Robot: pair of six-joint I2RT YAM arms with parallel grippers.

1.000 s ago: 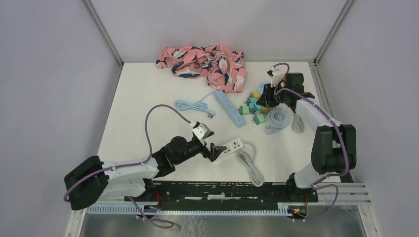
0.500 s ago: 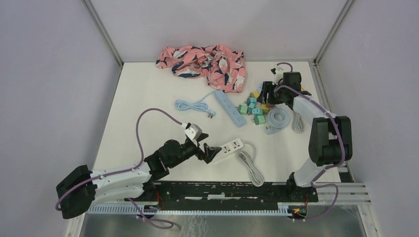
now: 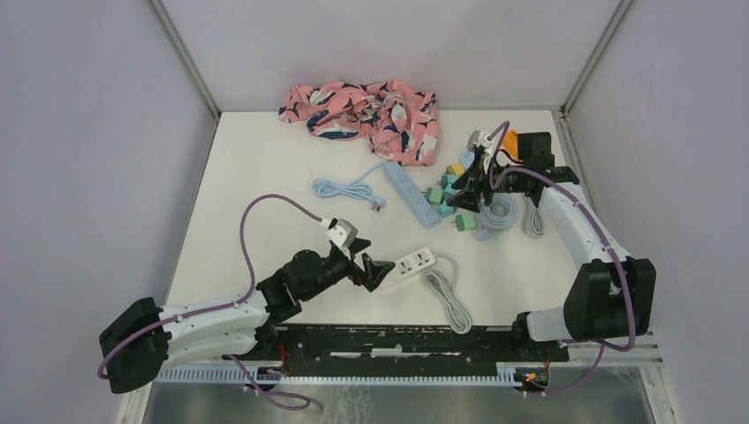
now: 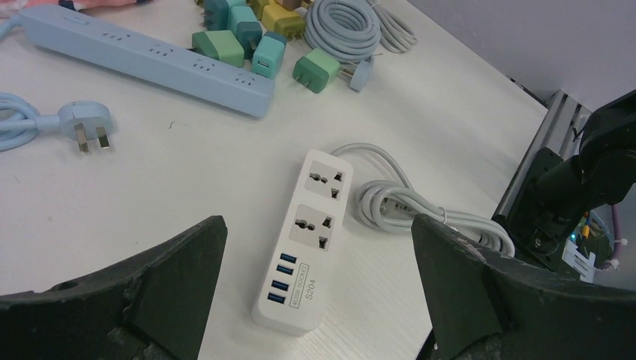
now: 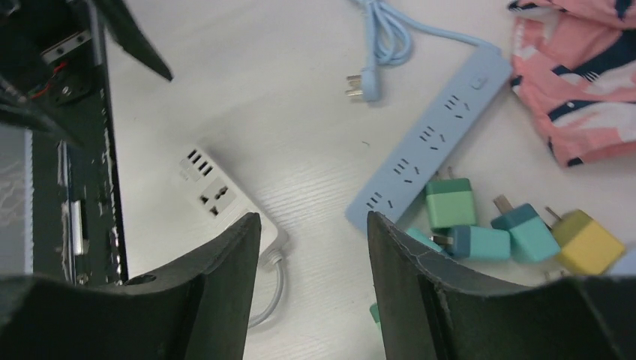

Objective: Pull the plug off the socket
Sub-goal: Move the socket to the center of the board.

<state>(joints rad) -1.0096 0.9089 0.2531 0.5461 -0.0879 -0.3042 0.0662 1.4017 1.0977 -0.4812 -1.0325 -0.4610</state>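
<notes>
The white socket strip [image 3: 413, 264] [image 4: 319, 187] lies flat near the front, and both of its sockets and its USB ports are bare. My left gripper [image 3: 371, 269] [image 4: 316, 236] stands wide open just short of the strip's USB end, touching nothing. Several loose plugs [image 3: 449, 189] [image 5: 450, 202] in green, teal and yellow lie beside the blue socket strip [image 3: 411, 194] [image 5: 427, 142]; none sits in a socket. Over the near edge of that pile hovers my right gripper [image 3: 468, 190] [image 5: 313, 221], open and holding nothing.
A white cable coil [image 3: 446, 296] trails from the white strip toward the front rail. Grey cable coils [image 3: 499, 212] lie right of the plugs. The blue strip's cable [image 3: 349, 190] runs left. A pink patterned cloth [image 3: 366, 110] is bunched at the back.
My right gripper went from shut to open and swung left and nearer over the plug pile. My left gripper backed off slightly from the white strip and opened a little wider.
</notes>
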